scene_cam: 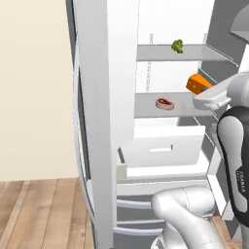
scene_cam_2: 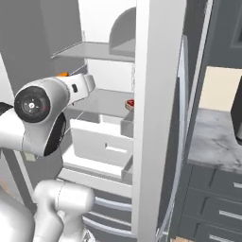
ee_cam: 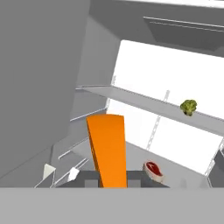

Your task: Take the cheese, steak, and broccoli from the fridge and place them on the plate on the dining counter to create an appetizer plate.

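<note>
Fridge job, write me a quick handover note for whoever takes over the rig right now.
Tool: shut on the cheese, lifted just off the middle shelf inside the open fridge.
Steak: lying on the middle shelf.
Broccoli: on the shelf above.
Done: cheese grasped.
Left: carry the cheese out to the plate, then fetch the steak and the broccoli. Nothing is plated yet.

text: small light lettering on the arm's black forearm cover (scene_cam: 239,176) | too blurred to read
</note>
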Controlling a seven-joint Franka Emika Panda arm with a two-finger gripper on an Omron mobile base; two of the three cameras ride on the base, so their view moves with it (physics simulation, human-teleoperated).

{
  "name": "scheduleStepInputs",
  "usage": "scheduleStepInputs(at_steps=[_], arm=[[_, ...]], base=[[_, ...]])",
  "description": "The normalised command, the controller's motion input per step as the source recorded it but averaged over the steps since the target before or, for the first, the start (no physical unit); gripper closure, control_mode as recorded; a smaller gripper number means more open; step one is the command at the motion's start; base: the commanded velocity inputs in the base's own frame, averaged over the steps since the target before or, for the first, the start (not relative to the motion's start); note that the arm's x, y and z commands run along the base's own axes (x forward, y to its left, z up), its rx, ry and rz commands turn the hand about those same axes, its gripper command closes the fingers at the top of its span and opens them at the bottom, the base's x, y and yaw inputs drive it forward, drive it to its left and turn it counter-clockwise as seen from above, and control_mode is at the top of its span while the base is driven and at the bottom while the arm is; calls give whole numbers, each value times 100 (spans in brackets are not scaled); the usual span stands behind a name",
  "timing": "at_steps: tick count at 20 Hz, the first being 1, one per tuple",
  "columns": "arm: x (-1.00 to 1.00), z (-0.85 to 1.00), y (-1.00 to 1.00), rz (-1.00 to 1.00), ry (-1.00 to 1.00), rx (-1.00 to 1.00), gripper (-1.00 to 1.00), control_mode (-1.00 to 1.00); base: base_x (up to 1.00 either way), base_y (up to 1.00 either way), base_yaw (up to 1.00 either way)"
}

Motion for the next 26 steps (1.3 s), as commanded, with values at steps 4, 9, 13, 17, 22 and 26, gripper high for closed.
scheduleStepInputs(at_steps=[4, 9, 13, 17, 22, 26], arm=[[0, 0, 0, 0, 0, 0, 100, 100], [0, 0, 0, 0, 0, 0, 100, 100], [0, 0, 0, 0, 0, 0, 100, 100], [0, 0, 0, 0, 0, 0, 100, 100], [0, 0, 0, 0, 0, 0, 100, 100], [0, 0, 0, 0, 0, 0, 100, 100]], base=[[-68, -4, 12], [-77, 8, 9], [-74, 4, 21], [-54, 20, 36], [-55, 25, 50], [-44, 31, 57]])
